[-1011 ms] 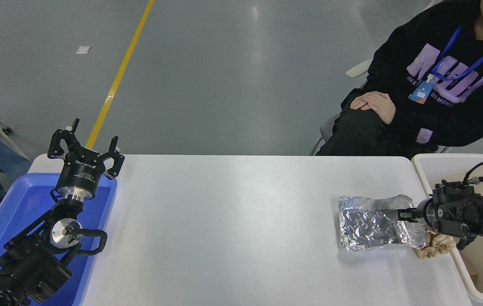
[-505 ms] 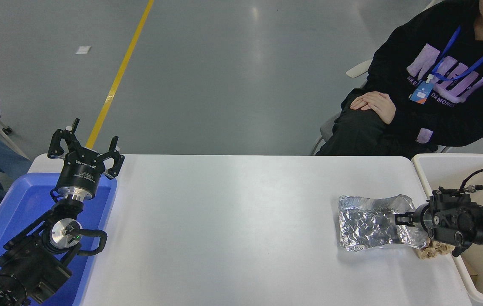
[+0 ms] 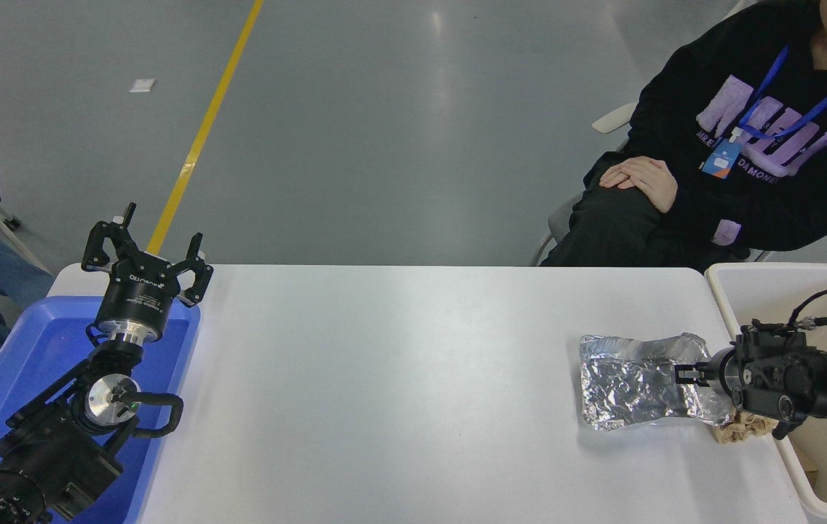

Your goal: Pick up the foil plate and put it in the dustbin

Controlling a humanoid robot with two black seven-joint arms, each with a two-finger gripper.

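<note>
Since a second ago the right gripper (image 3: 684,374) has sunk slightly, its black body now sitting more over the bin's near wall than over the table, while the foil looks as if it has hardly shifted. From where I stand, its slim fingers point steeply down over the right end of the foil plate (image 3: 635,382). They look nearly closed, close together at the tip, but I cannot tell whether they pinch the foil's edge or only rest above it; the foil shows no lift or fresh crease to settle it.

The foil plate lies flat and wrinkled on the white table (image 3: 399,378), near its right edge and just beside the dustbin. That short gap probably explains the arm's low, steeply downward reach: a grasp at the near end would let the sheet be dragged or lifted straight back over the rim. A small tan paper wad (image 3: 737,429) sits touching the foil's lower right corner, partly under the gripper's body, and I judge it could be carried along if the foil slides.

The left gripper (image 3: 145,256) is parked at the far left above the blue tray (image 3: 35,349), fingers spread wide and holding nothing. A person (image 3: 748,145) sits beyond the table's far right corner, hand (image 3: 638,178) resting on a knee, well clear of the work.
</note>
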